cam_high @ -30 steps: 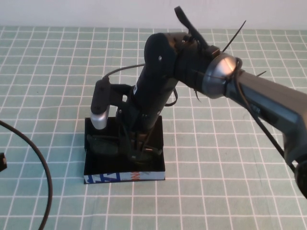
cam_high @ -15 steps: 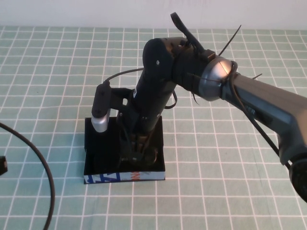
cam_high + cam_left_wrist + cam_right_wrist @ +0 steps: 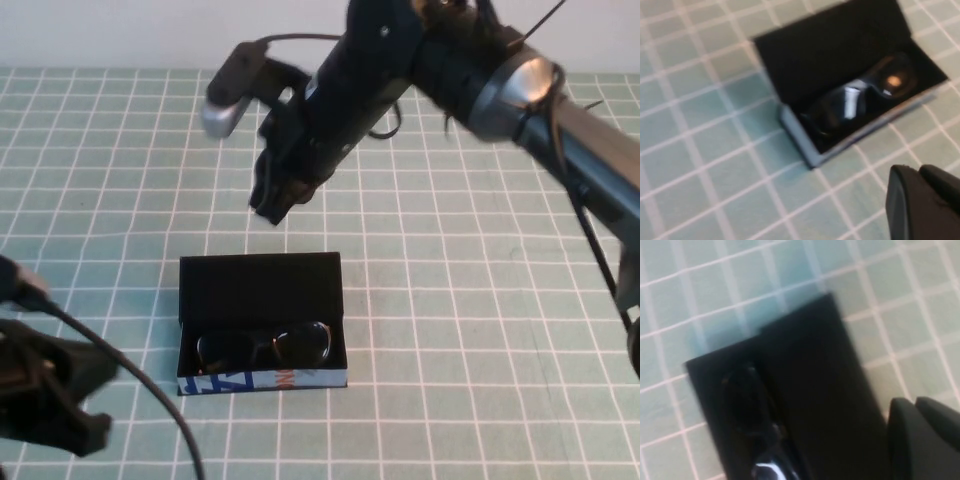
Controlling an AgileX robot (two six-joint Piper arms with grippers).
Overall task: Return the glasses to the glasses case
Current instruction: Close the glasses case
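The glasses case (image 3: 240, 381) lies open on the checked cloth, its lid flat behind it and its light-blue printed side toward me. The black glasses (image 3: 265, 347) lie inside it. My right gripper (image 3: 273, 208) hangs shut and empty above the cloth, behind the case and apart from it. My left gripper (image 3: 70, 420) is shut and empty at the near left, left of the case. The left wrist view shows the case (image 3: 805, 145), the glasses (image 3: 860, 97) and the left gripper (image 3: 922, 200). The right wrist view shows the case (image 3: 815, 390), the glasses (image 3: 752, 435) and the right gripper (image 3: 920, 440).
The green checked cloth (image 3: 470, 330) covers the table. A black cable (image 3: 140, 385) runs from the left arm across the near left. The right arm (image 3: 520, 90) reaches in from the right over the far part of the cloth.
My right gripper has risen out of the case and moved back, leaving the glasses lying inside. My left arm has come into view at the near left.
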